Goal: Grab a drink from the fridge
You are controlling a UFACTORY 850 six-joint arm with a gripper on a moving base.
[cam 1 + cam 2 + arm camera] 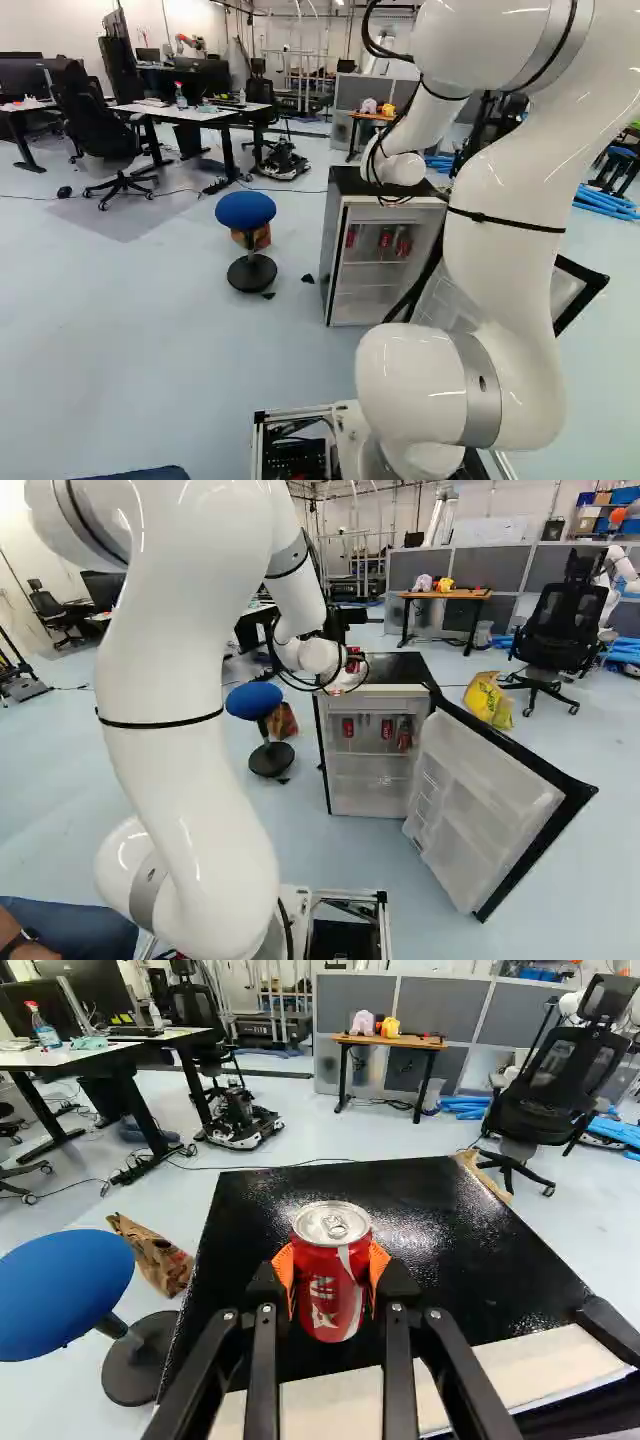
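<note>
Beyond the wrist, my gripper (pixel 351 662) is partly hidden in the right base view, with a bit of red can (pixel 354 653) showing there. The wrist view has the gripper (pixel 332 1272) shut on the upright red can (pixel 330 1295), an orange pad on each side. Behind and below the can lies the fridge's black top (pixel 420 1220); whether the can touches it, I cannot tell. The white fridge (pixel 370 798) stands with its door (pixel 490 810) swung open to the right. Several red cans (pixel 387 729) are on its upper shelf.
A blue stool (pixel 246 210) stands left of the fridge, beside a brown bag (pixel 152 1254). To the fridge's right are a yellow bag (pixel 488 700) and a black chair (pixel 562 630). A wooden table (pixel 388 1042) is farther back. Another robot (pixel 622 568) stands far right.
</note>
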